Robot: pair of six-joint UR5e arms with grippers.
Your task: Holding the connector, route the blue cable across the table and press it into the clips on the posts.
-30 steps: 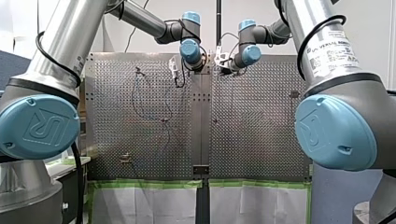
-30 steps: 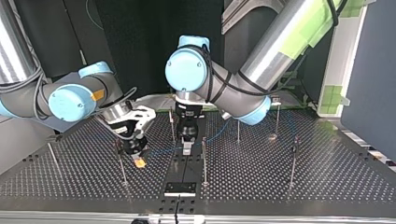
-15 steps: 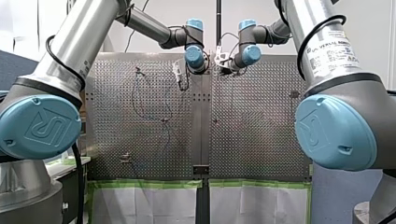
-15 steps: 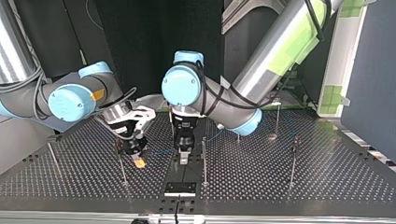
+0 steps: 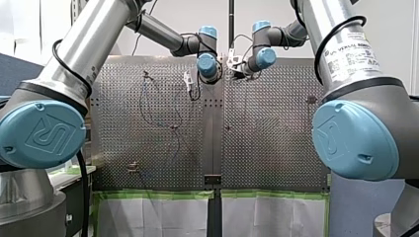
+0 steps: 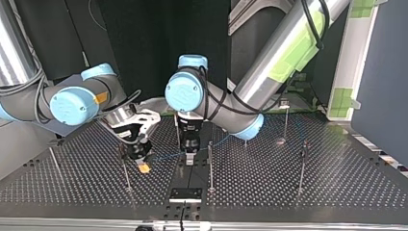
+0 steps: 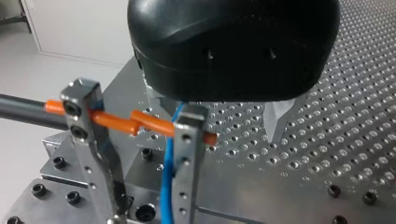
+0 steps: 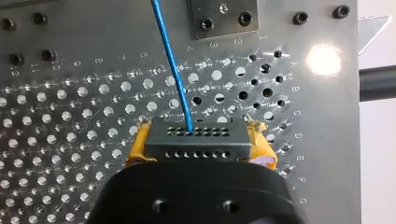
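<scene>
Right wrist view has my right pincer (image 8: 198, 140) clamped by yellow pads (image 8: 135, 150) on the connector (image 8: 196, 148), blue cable (image 8: 170, 60) leading away over the desk (image 8: 70, 116). My left pincer (image 6: 189, 155) hangs at the cable beside a post (image 7: 85, 122); gripping or not, I cannot tell. Too much tension between the arms could, I'd guess, drag the cable wide of that post.

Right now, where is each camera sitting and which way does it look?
Front view: behind and above the shoulders, looking over the table; my left arm at its left, my right arm at its right.
Top view: across the table, facing the arms, sides crossed: right gripper at its left, left gripper at its right.
Left wrist view: on my left wrist, looking past metal fingers at the blue cable.
Right wrist view: on my right wrist, over yellow pads clamping the connector.
Shared: both wrist views show the blue cable.
</scene>
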